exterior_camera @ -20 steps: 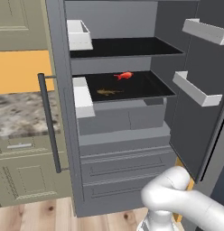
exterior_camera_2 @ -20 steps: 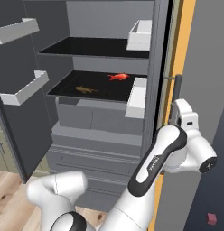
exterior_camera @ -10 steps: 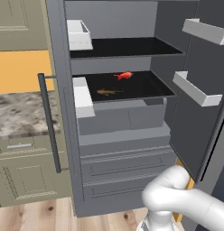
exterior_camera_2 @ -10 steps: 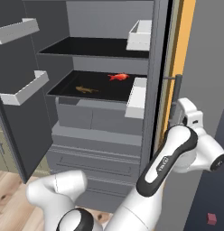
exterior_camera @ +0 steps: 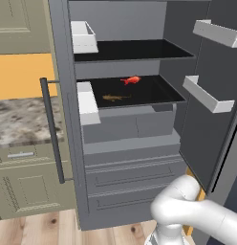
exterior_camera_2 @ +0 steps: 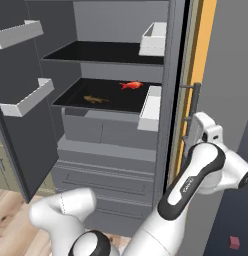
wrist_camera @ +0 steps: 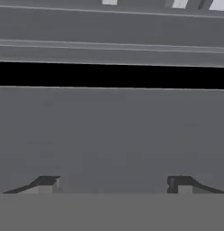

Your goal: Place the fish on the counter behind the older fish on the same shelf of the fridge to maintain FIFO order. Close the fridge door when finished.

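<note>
Open fridge (exterior_camera: 139, 158), counter (exterior_camera: 20, 119) at left, hand (wrist_camera: 113, 184) tips apart

Base views flank arm, both facing open fridge (exterior_camera: 139, 158) interior; hand view close against grey panel.

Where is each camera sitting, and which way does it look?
Left base view: behind the arm's left, looking into the open fridge; white arm at lower right.
Right base view: behind the arm's right, same fridge; arm rises from lower left.
Hand view: on the hand, facing a flat grey panel; two dark fingers spread apart.
Both base views share the red fish behind the older fish on one shelf.
</note>
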Controlling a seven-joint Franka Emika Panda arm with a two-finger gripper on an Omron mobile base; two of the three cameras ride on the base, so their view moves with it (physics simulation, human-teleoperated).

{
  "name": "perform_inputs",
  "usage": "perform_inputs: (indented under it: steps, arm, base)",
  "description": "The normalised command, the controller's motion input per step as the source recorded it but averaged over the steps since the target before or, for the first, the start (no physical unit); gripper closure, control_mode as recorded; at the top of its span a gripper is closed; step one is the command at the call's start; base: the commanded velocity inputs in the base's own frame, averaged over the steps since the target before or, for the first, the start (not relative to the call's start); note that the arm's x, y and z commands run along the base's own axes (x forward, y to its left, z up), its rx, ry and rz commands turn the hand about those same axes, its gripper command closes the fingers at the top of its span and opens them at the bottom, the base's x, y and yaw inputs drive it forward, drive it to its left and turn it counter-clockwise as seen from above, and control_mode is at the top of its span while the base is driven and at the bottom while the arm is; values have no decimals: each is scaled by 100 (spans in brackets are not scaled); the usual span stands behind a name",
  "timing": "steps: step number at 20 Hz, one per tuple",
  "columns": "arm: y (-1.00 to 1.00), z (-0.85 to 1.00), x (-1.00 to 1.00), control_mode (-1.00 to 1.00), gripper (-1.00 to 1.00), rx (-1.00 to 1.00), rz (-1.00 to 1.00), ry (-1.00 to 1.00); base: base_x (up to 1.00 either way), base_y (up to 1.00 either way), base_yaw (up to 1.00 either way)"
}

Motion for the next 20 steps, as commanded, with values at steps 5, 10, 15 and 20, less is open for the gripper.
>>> perform_inputs:
  steps: [5,10,15,20]
  arm:
    - [100,-11,15,-100,-100,-14,-3,0]
    - [91,0,44,-100,-100,-5,-5,0]
    - [89,0,28,-100,-100,-5,-6,0]
    - [66,-1,4,-100,-100,-4,-8,4]
  base:
    - [0,0,0]
    - [0,0,0]
    - [0,0,0]
    - [0,0,0]
